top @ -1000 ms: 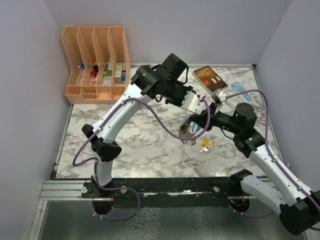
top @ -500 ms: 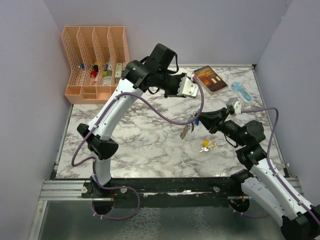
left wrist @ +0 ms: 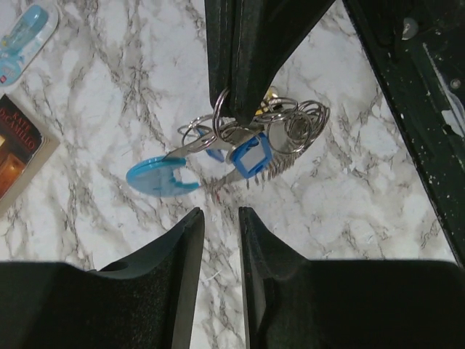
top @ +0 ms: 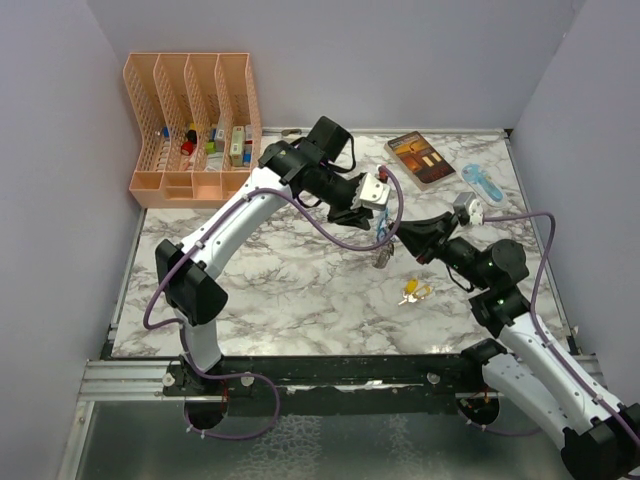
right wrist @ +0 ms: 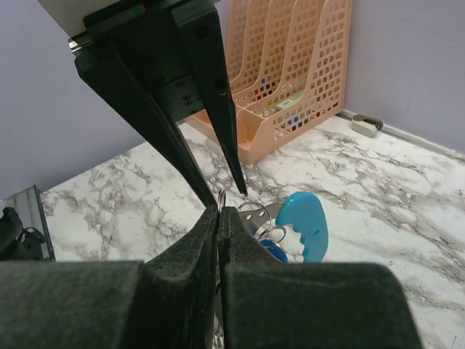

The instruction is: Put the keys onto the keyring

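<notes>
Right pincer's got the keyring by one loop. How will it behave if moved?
Probably floppy: the keyring hangs from one thin loop in the right pincer, so its pieces should swing. Likely slippery: smooth metal wire.

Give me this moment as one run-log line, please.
right gripper: jaws shut on keyring | left gripper: jaws open, facing keyring, gripping nothing | yellow-headed key: loose on table

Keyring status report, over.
Right gripper shut on keyring, which hangs free. Left gripper open, tips beside it. Nothing blocking either.
</notes>
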`<state>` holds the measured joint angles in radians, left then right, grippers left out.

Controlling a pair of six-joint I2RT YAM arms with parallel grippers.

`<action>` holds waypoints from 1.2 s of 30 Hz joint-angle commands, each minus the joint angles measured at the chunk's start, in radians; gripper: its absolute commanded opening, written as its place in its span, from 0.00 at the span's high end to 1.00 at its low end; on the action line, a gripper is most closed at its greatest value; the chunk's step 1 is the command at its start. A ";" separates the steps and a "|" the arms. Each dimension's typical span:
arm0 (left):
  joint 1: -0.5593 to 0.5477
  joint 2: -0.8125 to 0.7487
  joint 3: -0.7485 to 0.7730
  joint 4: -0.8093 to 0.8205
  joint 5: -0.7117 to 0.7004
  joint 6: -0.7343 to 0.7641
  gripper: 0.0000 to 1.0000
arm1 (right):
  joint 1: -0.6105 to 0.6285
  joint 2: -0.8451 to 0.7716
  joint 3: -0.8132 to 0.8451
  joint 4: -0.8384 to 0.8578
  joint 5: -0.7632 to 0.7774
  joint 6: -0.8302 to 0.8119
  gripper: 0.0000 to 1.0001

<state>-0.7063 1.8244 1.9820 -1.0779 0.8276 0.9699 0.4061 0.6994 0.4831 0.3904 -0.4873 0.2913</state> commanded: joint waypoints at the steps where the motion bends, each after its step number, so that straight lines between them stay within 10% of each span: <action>1: 0.002 -0.047 -0.025 0.077 0.137 -0.042 0.68 | 0.005 -0.007 0.044 0.040 0.004 0.009 0.98; 36: 0.003 0.007 -0.081 0.194 0.229 -0.134 0.54 | 0.005 0.017 0.054 0.061 -0.049 0.042 0.98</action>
<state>-0.7059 1.8206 1.8816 -0.8913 1.0058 0.8398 0.4061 0.7242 0.4984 0.3908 -0.5159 0.3214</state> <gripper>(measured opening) 0.455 0.026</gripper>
